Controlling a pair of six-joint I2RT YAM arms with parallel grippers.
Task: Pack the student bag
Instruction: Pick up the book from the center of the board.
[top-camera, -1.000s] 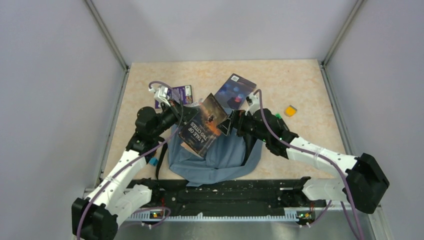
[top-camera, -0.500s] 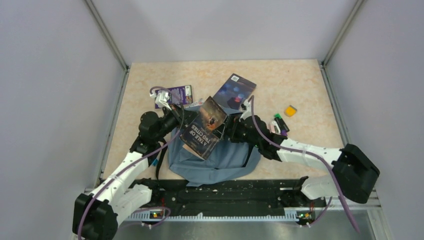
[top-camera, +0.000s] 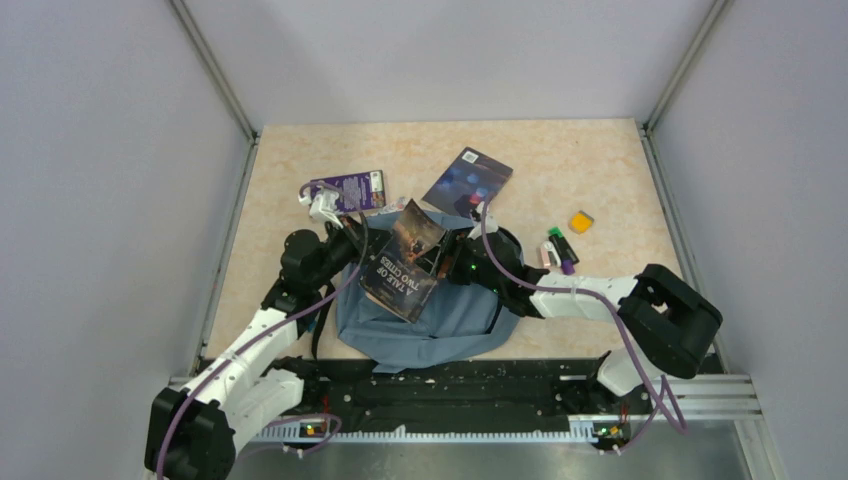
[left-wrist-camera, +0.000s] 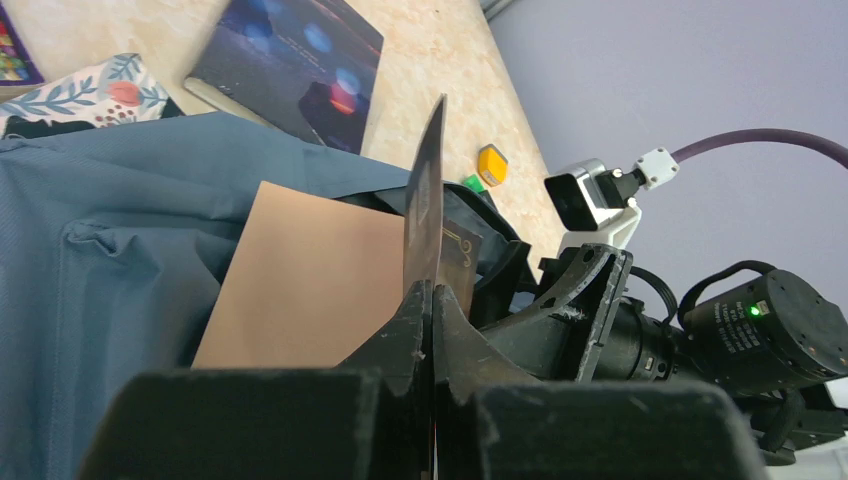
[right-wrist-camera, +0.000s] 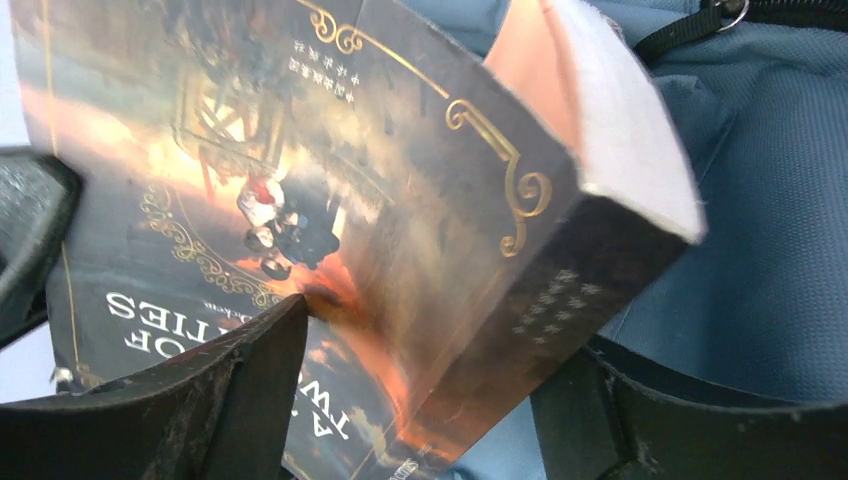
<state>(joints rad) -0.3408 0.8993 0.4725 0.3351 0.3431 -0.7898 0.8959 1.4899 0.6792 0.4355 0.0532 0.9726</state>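
Around the work I see a dark blue book (top-camera: 468, 180) lying flat toward the far edge of the table (top-camera: 620, 170), a purple packet (top-camera: 350, 190) to its left, a small orange block (top-camera: 580, 221) toward the right edge, and a couple of marker-like pieces (top-camera: 558, 250) just beside the right arm. A floral-print item (left-wrist-camera: 90, 95) peeks out at the far rim of the bag, touching the fabric. Right in the middle, between my two arms, stands the paperback "A Tale of Two Cities" (top-camera: 402, 262), tilted with its front cover swung away from the pages. My left gripper (left-wrist-camera: 431, 305) is clenched tight on the thin edge of that cover, pinching it alone. My right gripper (right-wrist-camera: 428, 345) is spread wide, one finger against the printed cover and the other under the spine corner, so the book sits between its jaws; I cannot tell whether both pads actually press it. The student bag (top-camera: 440, 320) lies at the middle of the near edge, grey-blue fabric spread flat, directly beneath both grippers and the book, its black strap showing beside the right fingers.
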